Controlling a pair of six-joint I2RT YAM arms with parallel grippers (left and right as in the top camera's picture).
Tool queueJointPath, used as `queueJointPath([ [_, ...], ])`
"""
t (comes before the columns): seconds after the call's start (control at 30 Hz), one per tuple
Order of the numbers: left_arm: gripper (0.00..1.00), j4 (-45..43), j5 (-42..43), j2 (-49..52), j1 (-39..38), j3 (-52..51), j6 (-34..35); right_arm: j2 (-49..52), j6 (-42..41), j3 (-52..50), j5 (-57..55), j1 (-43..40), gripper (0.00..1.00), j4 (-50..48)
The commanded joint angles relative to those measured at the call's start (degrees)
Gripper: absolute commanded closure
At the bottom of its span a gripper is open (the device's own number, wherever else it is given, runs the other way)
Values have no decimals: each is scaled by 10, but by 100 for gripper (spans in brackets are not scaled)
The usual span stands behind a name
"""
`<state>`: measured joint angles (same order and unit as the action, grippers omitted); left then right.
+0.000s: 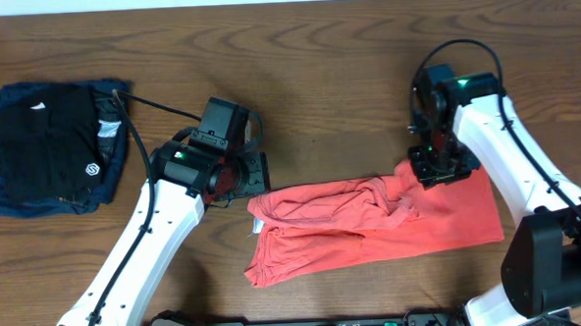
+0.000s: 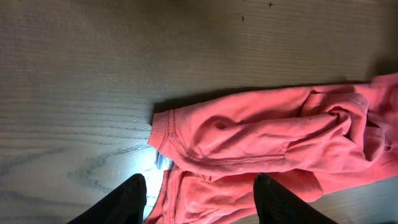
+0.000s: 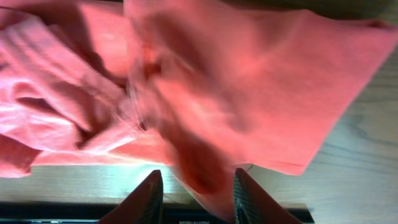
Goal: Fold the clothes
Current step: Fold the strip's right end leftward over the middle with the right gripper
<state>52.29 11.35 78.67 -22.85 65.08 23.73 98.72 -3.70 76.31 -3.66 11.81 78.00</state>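
**A:** Log check. Where was the T-shirt [image 1: 372,223]?

**B:** The coral-red T-shirt lay on the wooden counter [image 1: 316,64], right of centre and toward the front edge, stretched left to right. Its right part lay fairly flat. The middle and left parts were bunched into folds.

**A:** Left end effector [image 2: 202,202]?

**B:** Spread. The wrist view showed both fingers [image 2: 134,199] wide apart above the shirt's left end. A ribbed hem [image 2: 163,127] and a small pale label [image 2: 160,162] showed there. The cloth lay on the counter beneath, with nothing pinched. In the overhead view the end effector sat at the shirt's upper left corner.

**A:** Right end effector [image 3: 198,193]?

**B:** It was at the shirt's top edge, right of the bunched middle. In the overhead view the cloth came to a peak right at it. In the wrist view a dark fold of red cloth ran down between the two fingers [image 3: 249,196], which stood with a gap between them. That picture was blurred, so I could not tell whether the fold was pinched or only lay between them.

**A:** Other items?

**B:** At the far left, well apart from the shirt, a folded black garment [image 1: 44,144] with a small white logo lay on top of a folded navy-blue garment [image 1: 2,190].
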Motion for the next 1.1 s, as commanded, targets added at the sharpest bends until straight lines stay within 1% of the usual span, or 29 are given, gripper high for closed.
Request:
queueJointPath([
  [0.0,43,2,-9,2,4,4,-8,-7,-9,-3,2,10,64,-4],
  [0.07,43,2,-9,2,5,4,-8,-7,-14,-3,-19,7,67,-4],
  [0.17,43,5,-9,2,5,4,-8,-7,-64,-3,-82,-5,63,-5],
  [0.23,42,9,-9,2,4,4,-8,-7,-65,-3,-90,-13,62,-8],
  [0.37,35,26,1,2,4,-3,-4,-7,-69,-3,-98,-27,62,-7],
  [0.43,32,29,22,3,4,-20,11,-7,-95,-3,-118,-34,61,-9],
  [0.5,30,25,50,7,4,-43,21,-7,-101,-3,-120,-40,59,-15],
  [0.6,29,2,78,18,4,-84,21,-7,-102,-3,-117,-48,55,-25],
  [0.67,24,-20,83,28,4,-111,20,-7,-102,-3,-118,-49,53,-27],
  [0.73,22,-44,106,40,4,-136,20,-7,-101,-3,-118,-50,52,-28],
  [0.8,21,-70,129,55,3,-157,18,-7,-99,-3,-118,-50,51,-28],
  [1.07,20,-125,136,128,-19,-190,24,-7,-99,-3,-118,-50,51,-30],
])
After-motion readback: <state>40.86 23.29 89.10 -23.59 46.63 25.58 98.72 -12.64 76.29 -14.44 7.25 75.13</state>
